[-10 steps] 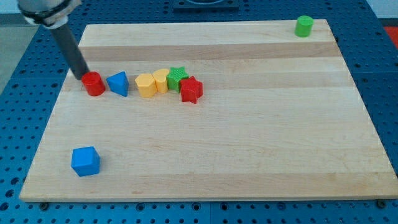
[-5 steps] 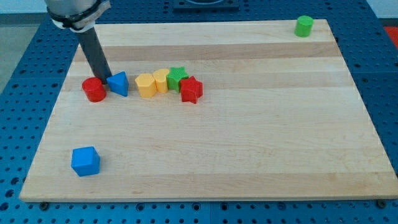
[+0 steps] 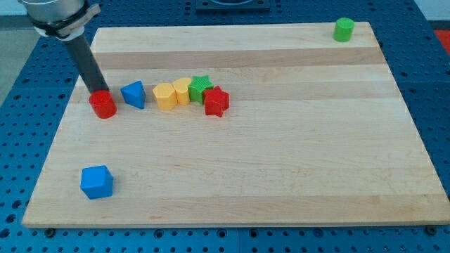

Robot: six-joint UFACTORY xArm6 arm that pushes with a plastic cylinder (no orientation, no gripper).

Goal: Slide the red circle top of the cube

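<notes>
tip: my tip (image 3: pixel 97 92) is down on the board right at the top edge of the red circle (image 3: pixel 103 105), looks like it's touching it. Rod leans up toward the view's top left.
pincer: there isn't one on this arm, just the bare rod, so nothing spread or pinching.
red circle: near the board's (image 3: pixel 281 183) left edge, upper half, just left of the blue triangle (image 3: pixel 133 94) with a small gap between them.
cube: blue cube (image 3: pixel 96 182) sits near the bottom left corner, well apart from the red circle and pretty much straight below it in the view.
the row: right of the triangle there's a yellow block (image 3: pixel 164 96), then another yellow one (image 3: pixel 182 90) touching it, then a green star (image 3: pixel 201 87) and a red star (image 3: pixel 216 101), all bunched together.
loner: green cylinder (image 3: pixel 344 29) way off in the top right corner.
around it: blue pegboard-type surface (image 3: pixel 28 63) surrounds the board.
</notes>
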